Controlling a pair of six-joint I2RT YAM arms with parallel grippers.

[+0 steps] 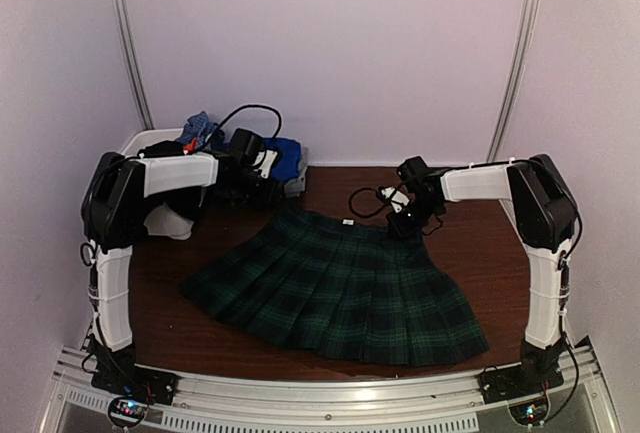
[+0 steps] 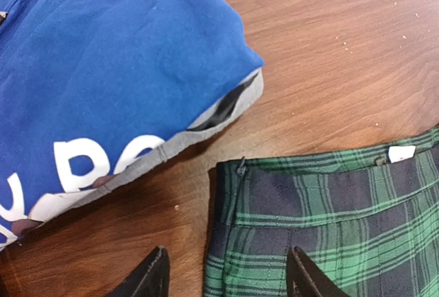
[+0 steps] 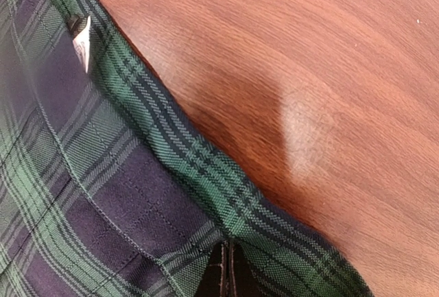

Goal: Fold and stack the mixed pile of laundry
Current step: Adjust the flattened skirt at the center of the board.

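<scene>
Tartan skirt [image 1: 335, 298] spread flat, waistband at closed right end effector [image 3: 226, 276]

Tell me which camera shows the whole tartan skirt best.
The top external view: the tartan skirt lies spread flat, waistband to hem. The left wrist view catches only a waistband corner; the right wrist view, only a close stretch of waistband.

Top external: we look down from high at the near edge, over the whole table [image 1: 470, 243].
Left wrist: we face down, close in.
Right wrist: closer still.
Shared: we see the tartan skirt [image 1: 340, 293] waistband everywhere.
</scene>
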